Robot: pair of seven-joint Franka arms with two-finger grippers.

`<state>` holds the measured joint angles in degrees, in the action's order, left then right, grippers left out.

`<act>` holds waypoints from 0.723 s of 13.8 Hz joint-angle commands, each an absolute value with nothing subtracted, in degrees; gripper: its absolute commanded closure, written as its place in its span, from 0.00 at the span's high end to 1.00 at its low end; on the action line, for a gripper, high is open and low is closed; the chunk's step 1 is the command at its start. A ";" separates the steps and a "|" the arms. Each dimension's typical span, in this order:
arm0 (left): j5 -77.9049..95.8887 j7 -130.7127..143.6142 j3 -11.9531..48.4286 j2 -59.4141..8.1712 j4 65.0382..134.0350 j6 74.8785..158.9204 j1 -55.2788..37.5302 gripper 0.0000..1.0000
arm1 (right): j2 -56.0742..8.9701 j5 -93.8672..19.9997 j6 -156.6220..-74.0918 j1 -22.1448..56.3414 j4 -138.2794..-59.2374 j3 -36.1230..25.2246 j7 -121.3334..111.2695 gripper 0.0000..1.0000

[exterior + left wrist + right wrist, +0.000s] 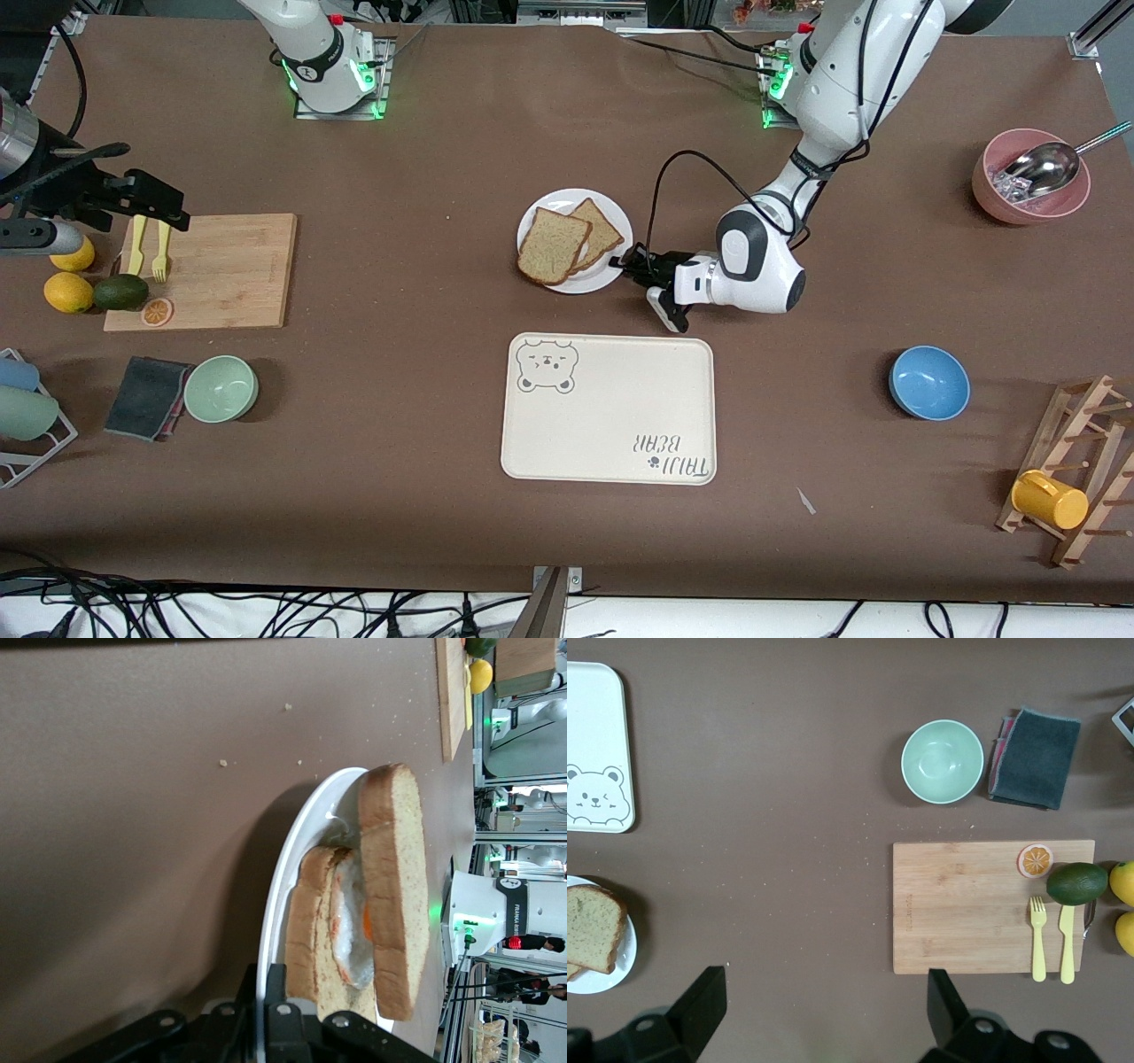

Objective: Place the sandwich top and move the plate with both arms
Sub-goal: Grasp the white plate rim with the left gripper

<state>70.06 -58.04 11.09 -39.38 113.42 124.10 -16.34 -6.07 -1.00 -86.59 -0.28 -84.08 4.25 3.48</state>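
Observation:
The white plate [586, 284] sits mid-table, farther from the front camera than the bear tray [611, 416]. On it the sandwich top [554, 246], a plain brown slice, lies askew over the egg slice [598, 229]. In the left wrist view the sandwich top [394, 886] rests over the fried egg [350, 935], and the plate rim [292, 859] runs between the fingers. My left gripper [617, 260] [273, 983] is shut on the plate's rim at the left arm's end. My right gripper [155, 206] [824, 988] hangs open high over the cutting board's end of the table, holding nothing.
A wooden cutting board [208, 270] carries a yellow fork and knife, an avocado [120, 291] and an orange slice; lemons lie beside it. A green bowl [221, 388] and dark cloth sit nearer the camera. A blue bowl [928, 382], a pink bowl [1028, 177] and a cup rack stand toward the left arm's end.

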 commanded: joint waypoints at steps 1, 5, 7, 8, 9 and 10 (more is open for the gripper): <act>71.98 -60.91 10.90 -39.55 114.08 125.33 -16.61 0.00 | -6.68 -0.18 -87.45 -0.26 -84.90 4.39 3.43 1.00; 71.98 -59.95 10.90 -38.94 113.73 121.92 -13.99 0.00 | -7.82 0.00 -87.98 -0.09 -84.81 4.39 3.43 1.00; 71.98 -59.68 10.90 -37.97 113.56 117.36 -11.17 0.00 | -7.91 0.00 -88.42 0.17 -84.81 4.66 3.43 1.00; 71.90 -59.59 10.90 -37.27 113.29 116.46 -10.38 0.00 | -8.17 0.35 -88.50 0.52 -84.81 4.66 3.78 1.00; 71.89 -59.42 10.90 -37.18 112.77 116.37 -9.50 0.00 | -8.26 0.61 -88.59 1.05 -84.81 4.75 4.91 1.00; 71.63 -58.80 10.90 -37.00 111.28 116.37 -9.14 0.00 | -8.26 0.70 -88.59 1.40 -84.90 4.75 5.97 1.00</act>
<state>70.09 -58.38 10.65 -38.83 112.40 118.23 -10.24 -8.67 -0.47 -87.82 0.56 -84.18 4.52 4.17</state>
